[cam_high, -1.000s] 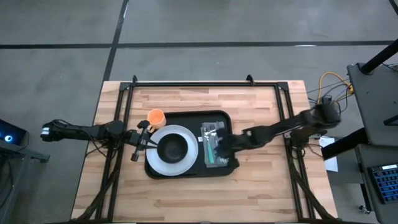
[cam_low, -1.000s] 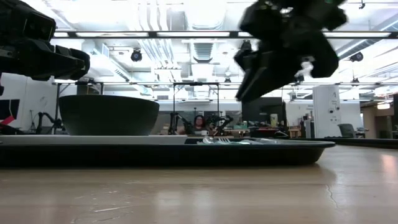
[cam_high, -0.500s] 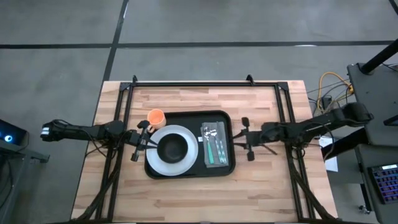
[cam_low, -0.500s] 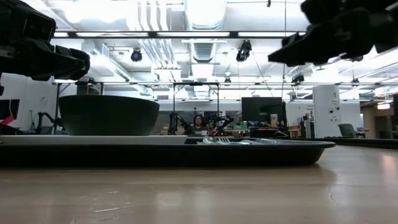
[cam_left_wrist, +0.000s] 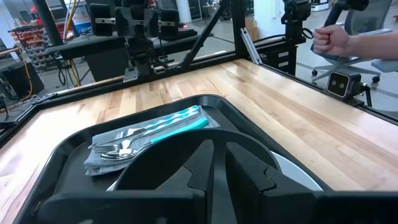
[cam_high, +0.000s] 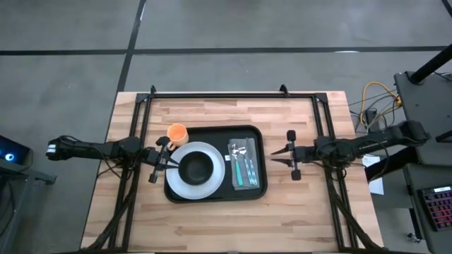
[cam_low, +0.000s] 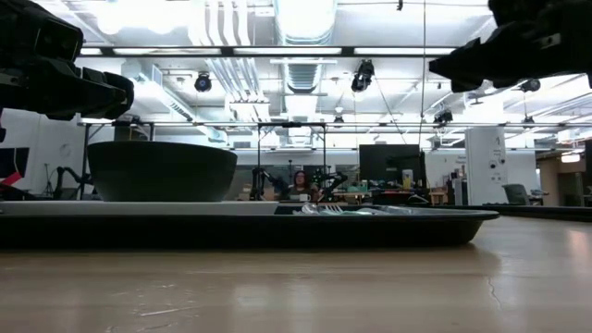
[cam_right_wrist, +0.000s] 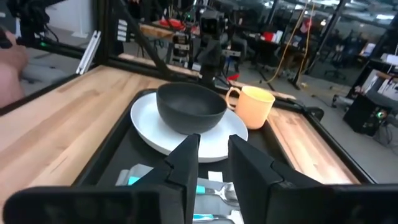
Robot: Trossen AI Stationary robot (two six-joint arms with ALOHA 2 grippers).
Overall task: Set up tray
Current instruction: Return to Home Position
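Right gripper [cam_high: 277,154], fingers narrowly parted and empty, beside tray [cam_high: 212,132]: best retract high and level; left gripper [cam_high: 167,161], fingers pressed together, waits over plate [cam_high: 182,182] rim.

The table [cam_high: 212,212] is viewed whole from straight overhead in the high view, at a distance, with floor [cam_high: 212,42] shown around it. The low view is taken at table-top height, close to the tray [cam_low: 250,227], looking level across it into the room [cam_low: 296,139] behind. The left wrist view is aimed from over the tray's left end towards the right arm [cam_left_wrist: 140,28]. The right wrist view is aimed from beyond the opposite end towards the left arm [cam_right_wrist: 211,25]. The tray, the bowl [cam_high: 196,168] and the cutlery [cam_high: 244,164] are shared by all four views.
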